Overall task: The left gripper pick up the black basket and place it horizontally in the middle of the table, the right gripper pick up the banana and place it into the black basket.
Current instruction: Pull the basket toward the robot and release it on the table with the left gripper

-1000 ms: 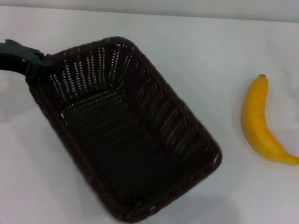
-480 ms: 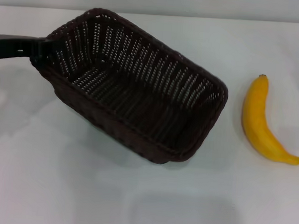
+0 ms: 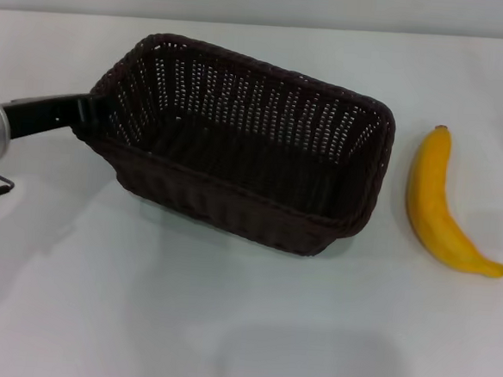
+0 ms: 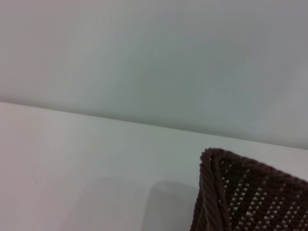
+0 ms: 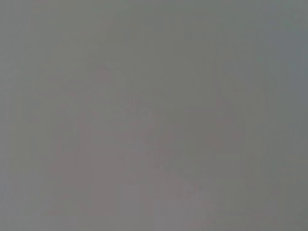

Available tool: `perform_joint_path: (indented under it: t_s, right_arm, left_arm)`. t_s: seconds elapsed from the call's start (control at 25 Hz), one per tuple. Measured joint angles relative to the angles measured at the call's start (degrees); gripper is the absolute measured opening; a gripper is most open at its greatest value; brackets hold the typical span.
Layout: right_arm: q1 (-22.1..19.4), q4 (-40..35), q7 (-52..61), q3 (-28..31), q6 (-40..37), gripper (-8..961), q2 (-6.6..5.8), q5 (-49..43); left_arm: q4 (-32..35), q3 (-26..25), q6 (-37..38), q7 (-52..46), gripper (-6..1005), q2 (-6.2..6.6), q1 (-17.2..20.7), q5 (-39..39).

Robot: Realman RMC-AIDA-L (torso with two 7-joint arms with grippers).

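Observation:
The black basket [image 3: 246,145] lies near the middle of the white table [image 3: 140,301], its long side running almost left to right, tilted slightly. My left gripper [image 3: 82,112] is shut on the rim at the basket's left end, the black claw reaching in from the left edge. A corner of the basket's braided rim [image 4: 211,192] shows in the left wrist view. The yellow banana [image 3: 436,201] lies on the table to the right of the basket, apart from it, stem pointing to the front right. My right gripper is out of view; the right wrist view shows only plain grey.
The table's far edge meets a pale wall [image 3: 264,4] at the back. Bare tabletop lies in front of the basket and around the banana.
The basket has swung counter-clockwise in my left gripper, from a diagonal lie to nearly left-right, and moved toward the table's far edge. The banana has not moved.

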Motion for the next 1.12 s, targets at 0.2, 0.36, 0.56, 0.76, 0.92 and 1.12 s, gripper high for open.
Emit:
perform_joint_path:
  t_s: [0.2, 0.36, 0.56, 0.76, 0.92, 1.12]
  right_arm:
    - [-0.61, -0.30, -0.17, 0.02, -0.14, 857, 0.28, 0.00]
    - [-1.62, -0.12, -0.26, 0.52, -0.21, 855, 0.46, 0.00]
    - [-2.09, -0.02, -0.27, 0.67, -0.82, 854, 0.41, 0.01]
    - [-2.18, -0.01, -0.29, 0.61, -1.60, 852, 0.41, 0.01]
    - [-2.45, -0.02, -0.29, 0.67, -1.83, 851, 0.39, 0.01]
    - [-2.46, -0.02, -0.29, 0.66, -1.94, 849, 0.36, 0.01]
  left_arm:
    - [5.27, 8.80, 6.54, -8.95, 200, -0.01, 6.00, 8.77]
    - [7.32, 14.95, 11.82, -15.67, 199, -0.05, 9.50, 16.33]
    - [7.14, 19.53, 16.48, -22.04, 199, -0.03, 13.32, 22.19]
    - [6.59, 22.77, 22.35, -23.00, 198, -0.04, 18.15, 22.90]
    - [5.76, 23.81, 25.58, -22.85, 198, 0.14, 20.08, 22.54]
    - [5.76, 24.18, 25.69, -22.63, 198, 0.31, 20.42, 22.54]
